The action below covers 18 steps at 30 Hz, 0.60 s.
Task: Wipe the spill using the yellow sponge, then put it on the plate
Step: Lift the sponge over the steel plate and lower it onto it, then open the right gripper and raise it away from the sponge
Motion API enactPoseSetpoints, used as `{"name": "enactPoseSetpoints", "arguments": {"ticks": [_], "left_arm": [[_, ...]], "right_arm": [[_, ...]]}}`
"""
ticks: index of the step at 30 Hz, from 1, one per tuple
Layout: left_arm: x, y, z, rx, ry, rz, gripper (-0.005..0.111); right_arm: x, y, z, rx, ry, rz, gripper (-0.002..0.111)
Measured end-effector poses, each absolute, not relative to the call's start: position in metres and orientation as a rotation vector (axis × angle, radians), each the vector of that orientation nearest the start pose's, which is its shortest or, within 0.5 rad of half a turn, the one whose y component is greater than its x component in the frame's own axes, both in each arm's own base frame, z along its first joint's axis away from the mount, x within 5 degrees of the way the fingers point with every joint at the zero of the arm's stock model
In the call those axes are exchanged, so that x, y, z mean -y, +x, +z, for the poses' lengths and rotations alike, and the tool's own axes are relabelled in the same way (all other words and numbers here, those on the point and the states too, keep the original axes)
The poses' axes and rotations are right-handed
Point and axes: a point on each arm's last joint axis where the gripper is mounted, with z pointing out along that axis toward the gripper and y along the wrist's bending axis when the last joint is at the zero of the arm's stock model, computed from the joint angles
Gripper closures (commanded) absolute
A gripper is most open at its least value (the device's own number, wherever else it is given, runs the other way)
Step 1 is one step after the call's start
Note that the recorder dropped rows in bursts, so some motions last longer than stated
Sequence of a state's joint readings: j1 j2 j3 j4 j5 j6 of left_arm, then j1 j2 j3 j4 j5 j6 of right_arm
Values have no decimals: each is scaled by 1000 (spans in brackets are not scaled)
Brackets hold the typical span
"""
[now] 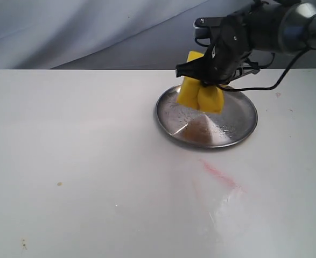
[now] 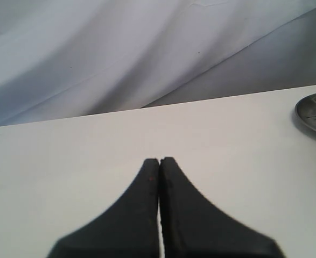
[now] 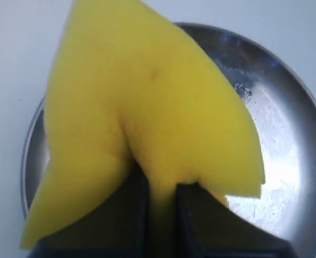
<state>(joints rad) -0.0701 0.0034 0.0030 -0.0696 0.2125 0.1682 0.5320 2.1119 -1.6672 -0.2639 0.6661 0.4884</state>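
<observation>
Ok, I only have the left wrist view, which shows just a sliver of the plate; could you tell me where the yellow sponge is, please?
Observer: The yellow sponge is pinched and creased in the right pincer.
Operator: Thank you. Is it over the plate?
Observer: Yes, in the exterior view it hangs over the far part of the plate; I cannot tell whether it touches the metal.
Operator: And is the table in front of the plate marked at all?
Observer: A faint pink-red streak lies on the table just in front of the plate.
</observation>
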Motion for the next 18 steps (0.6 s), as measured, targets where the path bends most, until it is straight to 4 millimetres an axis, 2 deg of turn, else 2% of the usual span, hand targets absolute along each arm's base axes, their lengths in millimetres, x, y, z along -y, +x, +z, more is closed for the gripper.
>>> {"name": "enactPoseSetpoints", "arguments": {"ticks": [3,7,8,11,14,18], "left_arm": [[5,56,193,-1695,156,10,107],[5,56,193,-1695,156,10,107],[5,56,193,-1695,156,10,107],[5,56,193,-1695,156,10,107],[5,56,193,-1695,156,10,107],[5,56,193,-1695,156,10,107]], "right_arm": [[-223,424,183,-2616,-207,87,94],[-214,436,165,-2686,-134,116,62],[-212,437,162,-2698,-121,122,51],[-206,441,160,-2710,-89,135,35],[-204,441,161,-2731,-85,125,32],[-202,436,173,-2763,-92,104,36]]}}
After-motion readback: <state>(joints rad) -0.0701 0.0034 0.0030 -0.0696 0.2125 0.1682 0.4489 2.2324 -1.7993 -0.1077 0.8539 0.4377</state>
